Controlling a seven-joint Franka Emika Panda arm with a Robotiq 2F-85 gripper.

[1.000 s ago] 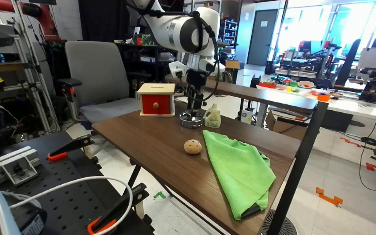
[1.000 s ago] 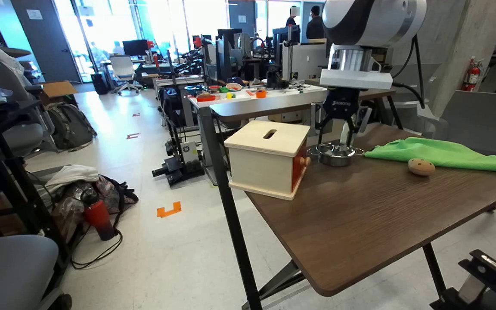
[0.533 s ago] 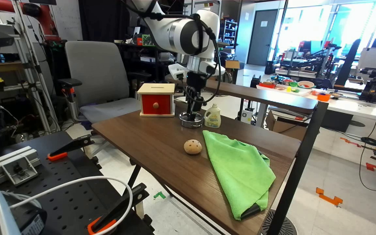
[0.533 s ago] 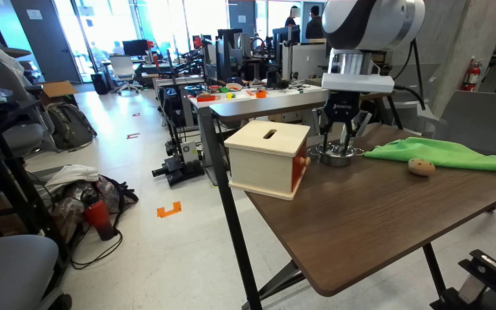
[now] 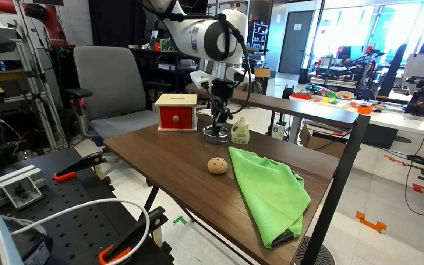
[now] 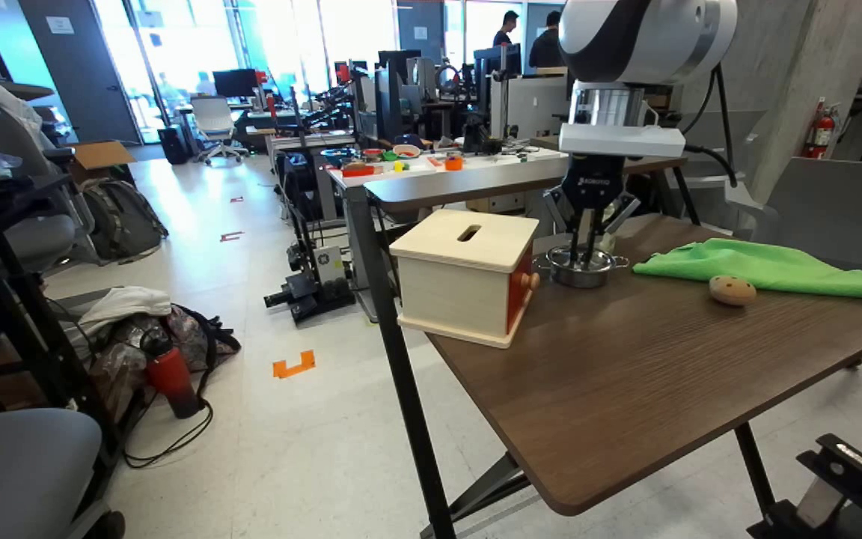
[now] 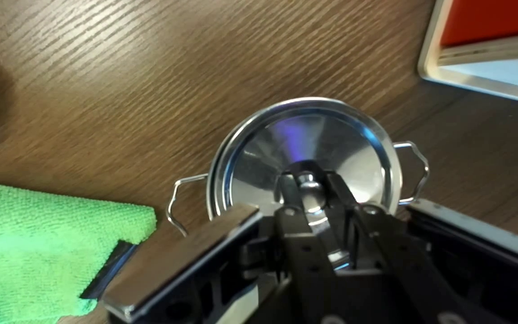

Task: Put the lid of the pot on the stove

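Steel lid point(image 7: 263, 155) sits on the pot point(image 6: 579, 280), pincer point(image 7: 310, 182) pinched on its knob point(image 7: 314, 201). I'd lift dead straight, then swing to the red-fronted box point(image 7: 488, 50), wrist-view 2 o'clock.

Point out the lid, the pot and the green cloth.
Lid point(image 7: 306, 139): wrist view, on its shiny top.
Pot point(image 6: 579, 278): in an exterior view, on its outer side wall.
Green cloth point(image 5: 272, 189): in an exterior view, on its broad middle.

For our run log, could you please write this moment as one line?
lid: on pot | fingers: closed on lid's knob | pot: on table, near red-fronted wooden box | transfer: not done
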